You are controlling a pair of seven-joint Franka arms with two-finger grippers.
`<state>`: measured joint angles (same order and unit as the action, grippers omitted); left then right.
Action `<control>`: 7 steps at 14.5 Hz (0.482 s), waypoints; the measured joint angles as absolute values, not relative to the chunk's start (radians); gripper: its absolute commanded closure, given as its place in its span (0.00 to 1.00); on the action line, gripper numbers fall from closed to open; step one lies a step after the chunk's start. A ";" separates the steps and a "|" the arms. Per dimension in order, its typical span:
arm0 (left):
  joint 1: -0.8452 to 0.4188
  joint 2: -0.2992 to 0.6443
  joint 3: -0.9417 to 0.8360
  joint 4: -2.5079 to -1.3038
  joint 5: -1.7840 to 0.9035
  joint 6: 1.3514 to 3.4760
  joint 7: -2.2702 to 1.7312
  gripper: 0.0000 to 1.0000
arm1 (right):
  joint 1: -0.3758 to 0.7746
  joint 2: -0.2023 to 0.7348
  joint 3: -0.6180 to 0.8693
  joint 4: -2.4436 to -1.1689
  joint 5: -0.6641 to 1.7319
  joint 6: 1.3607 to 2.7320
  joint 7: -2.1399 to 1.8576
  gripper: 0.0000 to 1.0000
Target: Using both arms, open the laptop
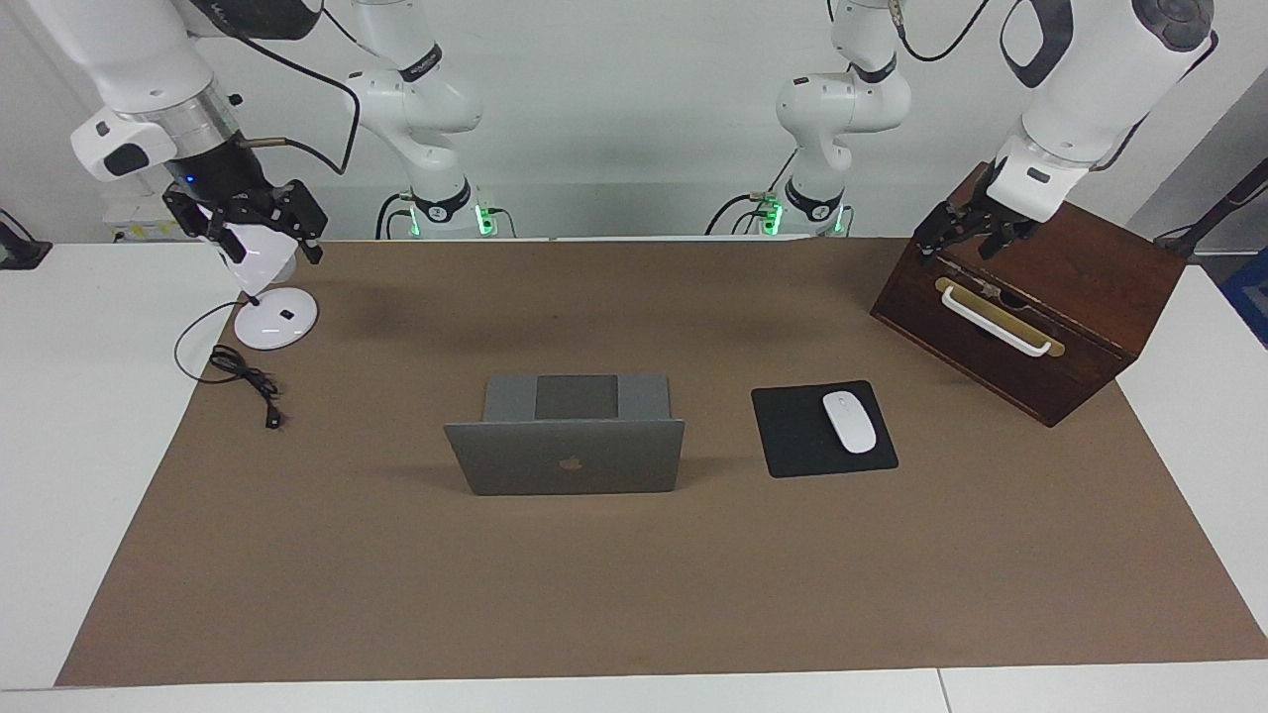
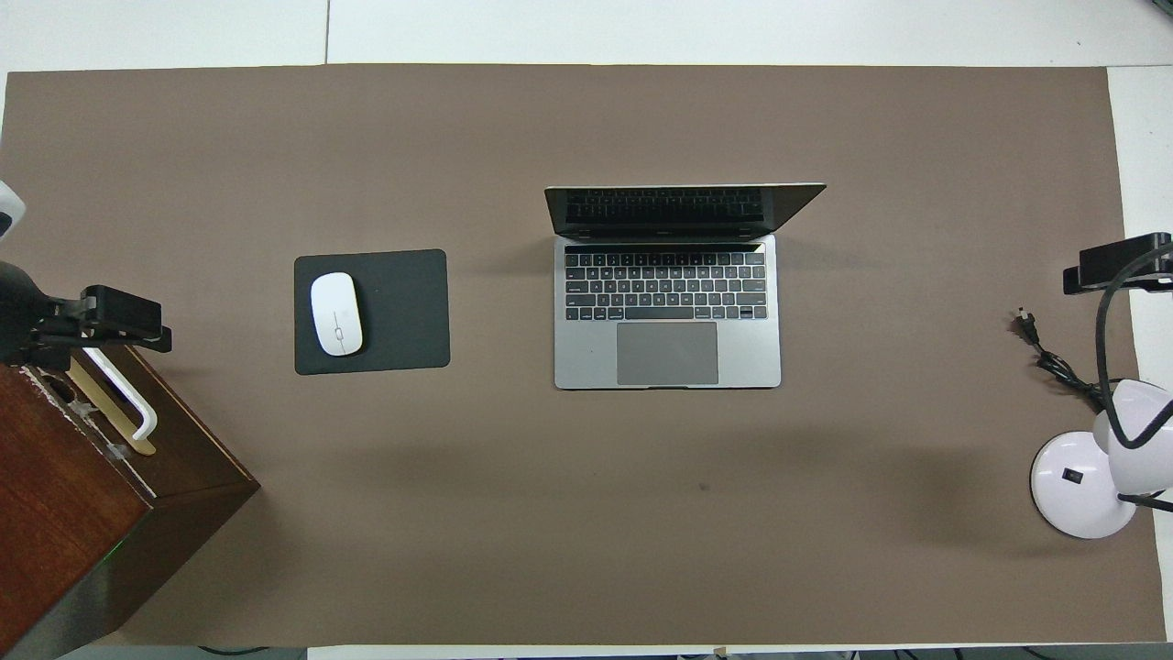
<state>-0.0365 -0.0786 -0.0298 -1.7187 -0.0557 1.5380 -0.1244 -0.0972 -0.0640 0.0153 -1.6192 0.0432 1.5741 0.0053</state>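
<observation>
At the top corners of the facing view both arms are seen raised, the right one still, the left one moving. The right gripper (image 1: 260,223) hangs at upper left over the white desk lamp (image 1: 269,297), its fingers spread wide with nothing between them; the lamp's shade is partly masked by them. In the overhead view this gripper (image 2: 1120,264) is cut by the right frame edge. The left gripper (image 1: 966,233) hangs at upper right over the dark wooden box (image 1: 1040,297); its fingers are parted, seen against the dark wood. In the overhead view the box is cropped at the lower left corner and its white handle (image 2: 119,390) is clearly made out.

A black cable (image 1: 248,381) is coiled just below the lamp base.

Farther out, at frame centre, the laptop (image 1: 565,451) is found open on the brown mat (image 1: 634,594) covering the counter (image 1: 79,416), its lid upright, the logo toward the camera. Most of the keyboard is hidden by the lid there; it is shown in the overhead view. Beside it, toward the left arm's end, a white mouse (image 1: 849,421) rests on a black mouse pad (image 1: 792,436).
</observation>
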 measured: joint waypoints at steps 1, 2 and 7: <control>-0.037 -0.076 -0.035 -1.717 -0.056 1.552 -0.124 0.00 | -0.097 -0.064 0.015 -1.619 0.043 1.574 0.005 0.00; -0.037 -0.073 -0.038 -1.713 -0.055 1.564 -0.124 0.00 | -0.097 -0.065 0.015 -1.619 0.043 1.574 0.005 0.00; -0.035 -0.058 -0.033 -1.695 -0.048 1.575 -0.108 0.00 | -0.097 -0.066 0.015 -1.619 0.043 1.574 0.005 0.00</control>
<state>-0.0351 -0.0580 -0.0332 -1.6955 -0.0485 1.5754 -0.1077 -0.0971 -0.0665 0.0153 -1.6192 0.0432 1.5741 0.0053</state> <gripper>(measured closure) 0.000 0.000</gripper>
